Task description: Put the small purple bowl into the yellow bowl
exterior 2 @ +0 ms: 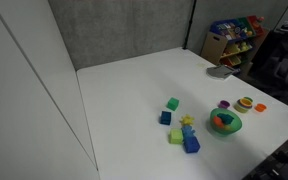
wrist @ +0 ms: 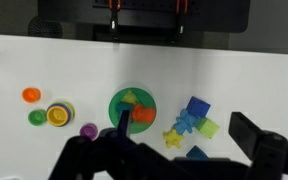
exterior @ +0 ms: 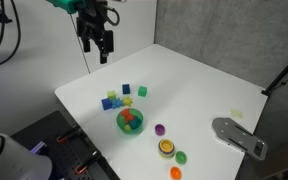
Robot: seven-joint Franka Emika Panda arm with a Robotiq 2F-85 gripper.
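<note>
Near the front edge of the white bench (exterior: pixel 214 85) sits the yellow bowl (exterior: pixel 166 147), round, with a darker orange inside. Just beyond it stands the small purple bowl (exterior: pixel 160 130), round and plain. Far back, the claw (exterior: pixel 102 52) hangs high, its 2 fingers parted, holding nothing.

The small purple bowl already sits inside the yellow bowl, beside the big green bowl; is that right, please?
Not quite. The small purple bowl sits on the table next to the yellow bowl, not inside it. It is indeed beside the big green bowl, as the wrist view shows.
</note>
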